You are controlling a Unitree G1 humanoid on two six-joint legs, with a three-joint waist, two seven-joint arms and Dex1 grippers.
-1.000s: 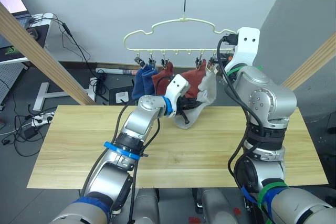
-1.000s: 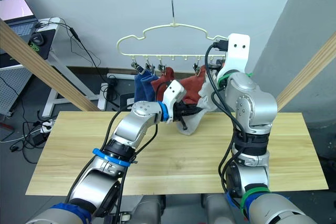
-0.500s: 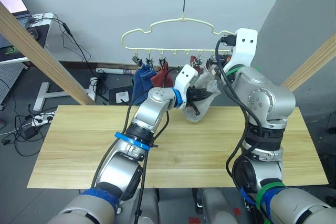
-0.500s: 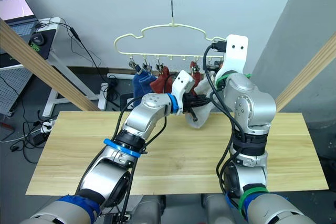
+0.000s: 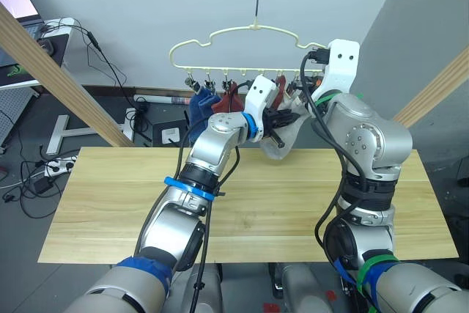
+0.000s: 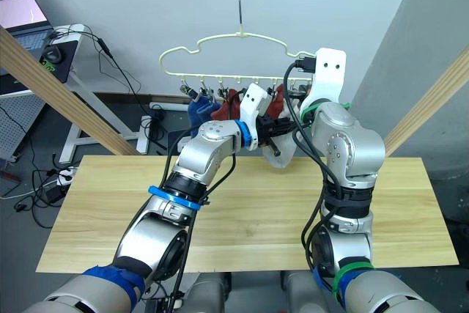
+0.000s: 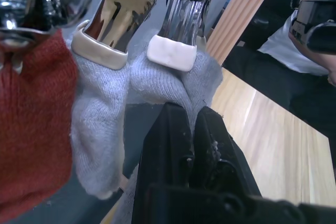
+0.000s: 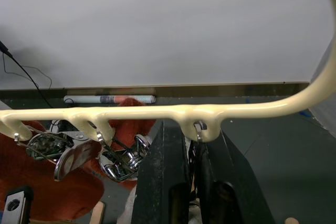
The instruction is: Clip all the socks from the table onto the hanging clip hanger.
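Up by the clip hanger (image 5: 242, 34), the left gripper (image 7: 191, 124) pinches a grey sock (image 7: 157, 80) just under two clips. The right gripper (image 8: 191, 150) is squeezed onto a clip beneath the frame. Both arms reach high above the table (image 5: 110, 196).

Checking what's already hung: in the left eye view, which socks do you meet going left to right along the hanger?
Blue sock → two red socks → grey sock, pinched by the left tool.
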